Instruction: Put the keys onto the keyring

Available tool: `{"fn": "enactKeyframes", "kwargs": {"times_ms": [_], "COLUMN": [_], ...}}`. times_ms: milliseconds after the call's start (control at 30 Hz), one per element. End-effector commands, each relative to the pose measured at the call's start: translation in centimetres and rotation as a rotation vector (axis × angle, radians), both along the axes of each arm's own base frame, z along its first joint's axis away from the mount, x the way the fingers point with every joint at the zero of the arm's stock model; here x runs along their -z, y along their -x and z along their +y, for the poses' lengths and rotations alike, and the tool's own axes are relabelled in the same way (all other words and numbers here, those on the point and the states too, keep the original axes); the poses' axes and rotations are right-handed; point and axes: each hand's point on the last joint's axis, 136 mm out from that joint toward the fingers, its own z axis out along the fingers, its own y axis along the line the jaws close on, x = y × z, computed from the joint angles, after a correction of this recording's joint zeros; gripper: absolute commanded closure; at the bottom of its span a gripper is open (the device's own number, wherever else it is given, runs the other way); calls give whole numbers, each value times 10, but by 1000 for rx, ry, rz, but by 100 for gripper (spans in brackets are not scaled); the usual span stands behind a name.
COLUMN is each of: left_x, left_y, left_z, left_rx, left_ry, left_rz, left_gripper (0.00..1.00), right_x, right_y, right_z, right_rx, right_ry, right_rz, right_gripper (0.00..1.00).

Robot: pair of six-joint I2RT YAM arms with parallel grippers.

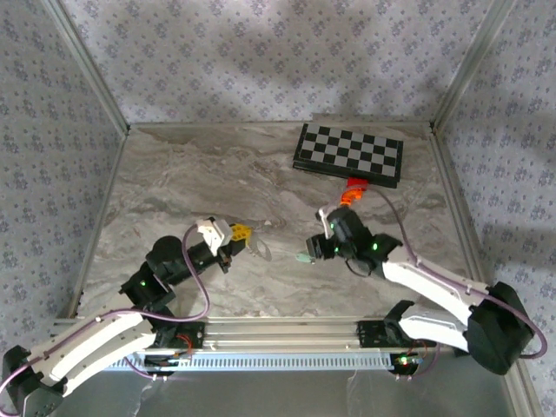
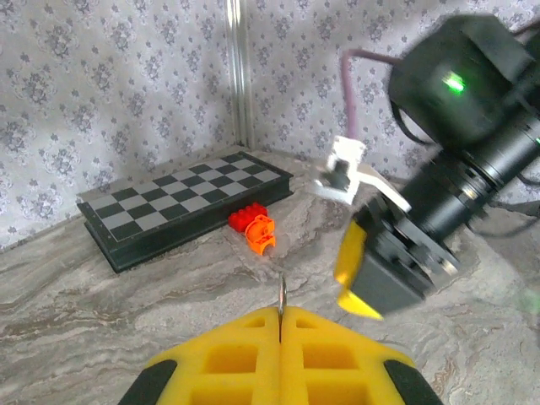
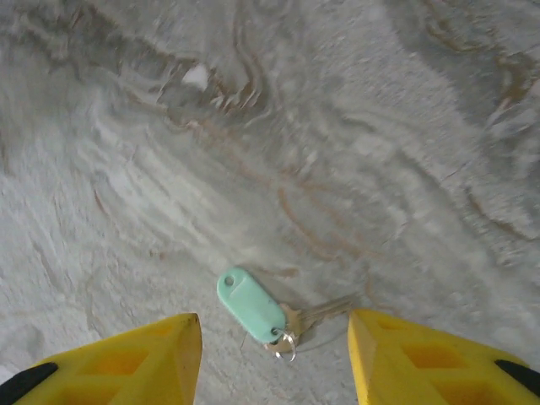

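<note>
The left gripper [image 2: 280,327] is closed, its yellow pads pressed together on the keyring [image 2: 282,294]. The keyring is seen edge-on as a thin metal strip standing out of the pad tips, above the table [image 2: 101,287]. The right gripper [image 3: 272,327] is spread, with one finger on either side of the key [image 3: 251,304] and neither touching it. The key lies flat on the table between them. It is made up of a teal tag, a pale blade pointing away to one side, and a small wire loop where the two meet.

The step in hand is judged to be the pick-up of the key. It is best done with the fingers lowered straight down until they graze the table, then closed across the tag, which is the broadest part. The blade and the small loop should be left free beyond the pads, since the loop is the part that must be threaded. A thing this thin is easily pushed along the table rather than pinched, so a slow, centred close is advised. The keyring should be kept motionless meanwhile. Where its split lies cannot be told.

One key, one keyring and two grippers are counted. Far off are one chessboard [image 2: 186,202] and two small blocks, one red [image 2: 246,217] and one orange [image 2: 261,235], touching each other.
</note>
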Motion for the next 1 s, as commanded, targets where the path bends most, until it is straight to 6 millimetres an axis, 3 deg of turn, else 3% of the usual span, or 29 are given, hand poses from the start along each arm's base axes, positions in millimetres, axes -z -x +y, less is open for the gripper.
{"fn": "enactKeyframes", "kwargs": {"times_ms": [0, 133, 300, 433, 633, 967], "left_x": [-8, -7, -3, 0, 6, 10], "left_y": [2, 2, 2, 2, -1, 1], "left_z": [3, 4, 3, 3, -1, -1], "left_rx": [-1, -1, 2, 3, 8, 11], "left_ry": [32, 27, 6, -1, -23, -20], "left_rz": [-33, -36, -34, -31, -30, -30], "left_gripper": [100, 100, 100, 100, 100, 100], "right_x": [21, 23, 41, 59, 72, 87], "right_y": [28, 27, 18, 21, 31, 28], "right_z": [-11, 0, 6, 8, 13, 12], "right_rx": [-85, -239, -361, -390, -422, -408], "right_ry": [86, 125, 170, 186, 212, 267], "right_rz": [288, 419, 551, 629, 679, 676], "right_gripper": [50, 51, 55, 57, 57, 62]}}
